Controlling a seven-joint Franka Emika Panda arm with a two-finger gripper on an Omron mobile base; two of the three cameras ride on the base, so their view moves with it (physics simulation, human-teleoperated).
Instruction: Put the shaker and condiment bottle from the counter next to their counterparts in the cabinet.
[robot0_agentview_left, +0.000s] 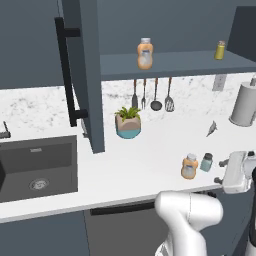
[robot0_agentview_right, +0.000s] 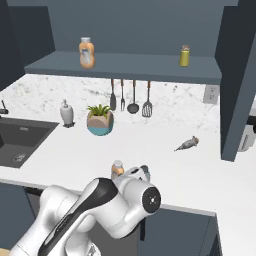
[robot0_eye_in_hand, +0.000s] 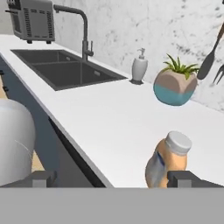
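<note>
The orange condiment bottle (robot0_agentview_left: 189, 166) stands near the counter's (robot0_agentview_left: 140, 160) front edge, and the small teal-grey shaker (robot0_agentview_left: 206, 162) is just to its right. My gripper (robot0_agentview_left: 220, 171) hangs low, just right of the shaker, open and holding nothing. In the hand view the bottle (robot0_eye_in_hand: 168, 159) sits right in front of the right fingertip (robot0_eye_in_hand: 188, 178), with the gripper (robot0_eye_in_hand: 116, 179) spread wide. In the open cabinet, the shelf (robot0_agentview_left: 175, 65) holds the counterpart orange bottle (robot0_agentview_left: 145, 53) and the yellow-green shaker (robot0_agentview_left: 220, 50). My arm hides most of the counter bottle (robot0_agentview_right: 117, 169) in the right base view.
The cabinet door (robot0_agentview_left: 90, 75) stands open with its black bar handle (robot0_agentview_left: 67, 75) over the sink (robot0_agentview_left: 37, 167). A potted plant (robot0_agentview_left: 128, 121), hanging utensils (robot0_agentview_left: 152, 95), a grey canister (robot0_agentview_left: 245, 105), a small grey object (robot0_agentview_left: 211, 128) and a soap dispenser (robot0_agentview_right: 66, 114) line the back.
</note>
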